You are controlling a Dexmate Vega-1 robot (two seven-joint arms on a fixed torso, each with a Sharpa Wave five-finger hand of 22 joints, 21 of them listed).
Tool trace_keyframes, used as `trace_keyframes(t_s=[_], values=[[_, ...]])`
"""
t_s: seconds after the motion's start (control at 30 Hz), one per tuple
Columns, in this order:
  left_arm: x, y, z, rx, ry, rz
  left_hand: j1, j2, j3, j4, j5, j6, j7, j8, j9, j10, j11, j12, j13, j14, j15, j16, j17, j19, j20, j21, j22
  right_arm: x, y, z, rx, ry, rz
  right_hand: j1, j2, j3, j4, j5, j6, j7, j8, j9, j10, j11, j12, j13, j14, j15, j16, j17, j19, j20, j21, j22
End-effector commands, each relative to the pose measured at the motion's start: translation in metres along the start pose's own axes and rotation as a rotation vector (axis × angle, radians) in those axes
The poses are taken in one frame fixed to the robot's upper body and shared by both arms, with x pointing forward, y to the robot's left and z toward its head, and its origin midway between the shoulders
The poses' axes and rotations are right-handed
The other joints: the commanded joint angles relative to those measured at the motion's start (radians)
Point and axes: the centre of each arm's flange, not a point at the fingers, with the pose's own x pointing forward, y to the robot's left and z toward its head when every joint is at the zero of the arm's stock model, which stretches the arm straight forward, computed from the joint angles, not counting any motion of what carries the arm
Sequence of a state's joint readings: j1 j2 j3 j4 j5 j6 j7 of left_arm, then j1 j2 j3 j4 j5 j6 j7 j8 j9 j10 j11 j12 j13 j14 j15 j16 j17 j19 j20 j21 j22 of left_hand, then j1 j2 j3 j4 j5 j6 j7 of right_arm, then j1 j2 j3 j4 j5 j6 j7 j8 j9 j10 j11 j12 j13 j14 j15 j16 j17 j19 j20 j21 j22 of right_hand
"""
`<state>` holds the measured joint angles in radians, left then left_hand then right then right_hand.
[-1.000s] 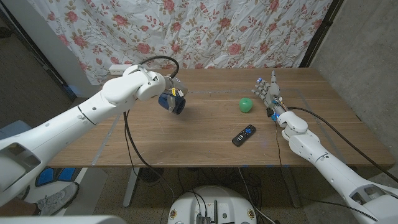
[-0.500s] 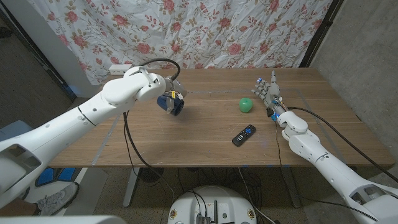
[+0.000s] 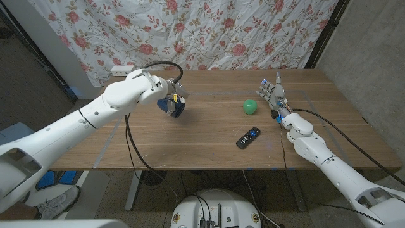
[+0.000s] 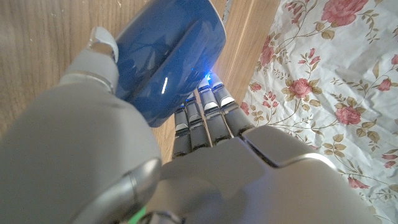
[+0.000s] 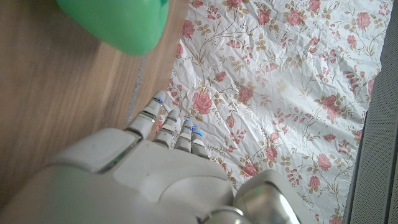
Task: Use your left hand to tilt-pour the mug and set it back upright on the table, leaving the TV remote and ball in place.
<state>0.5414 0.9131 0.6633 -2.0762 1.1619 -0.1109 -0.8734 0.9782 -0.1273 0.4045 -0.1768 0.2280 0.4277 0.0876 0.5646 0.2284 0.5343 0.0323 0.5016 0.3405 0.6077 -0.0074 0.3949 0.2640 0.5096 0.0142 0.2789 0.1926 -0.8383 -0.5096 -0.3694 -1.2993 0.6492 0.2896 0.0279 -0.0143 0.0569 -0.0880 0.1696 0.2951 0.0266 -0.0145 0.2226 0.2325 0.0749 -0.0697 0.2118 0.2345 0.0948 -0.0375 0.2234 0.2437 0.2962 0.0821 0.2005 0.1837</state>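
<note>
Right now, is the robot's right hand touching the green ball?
Apart. The head view shows bare wood between the right hand, standing with fingers up, and the green ball sitting beside it on the table.

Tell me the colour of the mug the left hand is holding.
Blue. The mug shows best in the left wrist view, gripped by the left hand.

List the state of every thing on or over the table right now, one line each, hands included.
Mug: blue, held off the table and tilted.
Left hand: grips the mug.
Right hand: holds nothing, fingers apart, at the table's right side.
Ball: green, resting on the table, untouched.
TV remote: black, lying flat on the table, untouched.
Table: wooden, bears the ball and remote.
</note>
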Motion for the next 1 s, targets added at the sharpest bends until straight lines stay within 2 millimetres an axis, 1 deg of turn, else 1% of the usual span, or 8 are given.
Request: trace_keyframes(t_s=[0.03,0.5,0.8,1.0], values=[[0.004,0.003,0.004,0.039,-0.006,-0.005,-0.055,0.224,0.020,0.015,0.007,0.110,-0.047,0.236,0.001,0.154,-0.127,0.016,0.212,0.059,-0.138,0.003,0.002,0.002,-0.001,0.006,0.002,0.000,0.000,0.000,0.000,0.000,0.000,0.004,0.052,-0.005,0.003,0.008,0.009,-0.002,0.001,0.003,0.005,-0.003,0.002,0.002,0.007,-0.005,0.008,0.002,0.002,0.000,0.009,0.002],[0.006,0.001,0.002,0.006,-0.001,-0.006,-0.061,0.229,0.026,0.013,0.008,0.117,-0.050,0.239,0.000,0.164,-0.129,0.018,0.216,0.067,-0.138,-0.002,0.000,0.004,-0.002,0.007,0.002,0.000,0.000,0.000,0.000,0.000,0.000,0.005,0.053,-0.006,0.003,0.008,0.007,-0.001,0.000,0.003,0.003,-0.003,0.001,0.002,0.009,-0.004,0.009,0.002,0.002,0.000,0.009,0.002],[0.006,-0.002,0.000,-0.071,-0.010,0.015,-0.063,0.232,0.026,0.012,0.007,0.123,-0.052,0.242,-0.002,0.167,-0.130,0.019,0.218,0.077,-0.146,0.003,0.004,0.012,-0.006,0.010,0.002,0.000,0.000,0.000,0.000,0.000,0.000,0.005,0.053,-0.006,0.003,0.008,0.009,-0.001,0.001,0.003,0.003,-0.002,0.001,0.002,0.008,-0.003,0.008,0.002,0.002,0.001,0.009,0.002],[0.008,-0.005,-0.007,-0.142,0.005,0.021,-0.065,0.236,0.027,0.012,0.007,0.125,-0.052,0.243,-0.002,0.175,-0.128,0.021,0.220,0.082,-0.149,0.004,0.006,0.017,-0.007,0.012,0.002,0.000,0.000,0.000,0.000,0.000,0.000,0.005,0.053,-0.007,0.003,0.009,0.007,-0.002,0.000,0.003,0.004,-0.003,0.001,0.002,0.008,-0.003,0.008,0.002,0.002,0.001,0.009,0.002]])
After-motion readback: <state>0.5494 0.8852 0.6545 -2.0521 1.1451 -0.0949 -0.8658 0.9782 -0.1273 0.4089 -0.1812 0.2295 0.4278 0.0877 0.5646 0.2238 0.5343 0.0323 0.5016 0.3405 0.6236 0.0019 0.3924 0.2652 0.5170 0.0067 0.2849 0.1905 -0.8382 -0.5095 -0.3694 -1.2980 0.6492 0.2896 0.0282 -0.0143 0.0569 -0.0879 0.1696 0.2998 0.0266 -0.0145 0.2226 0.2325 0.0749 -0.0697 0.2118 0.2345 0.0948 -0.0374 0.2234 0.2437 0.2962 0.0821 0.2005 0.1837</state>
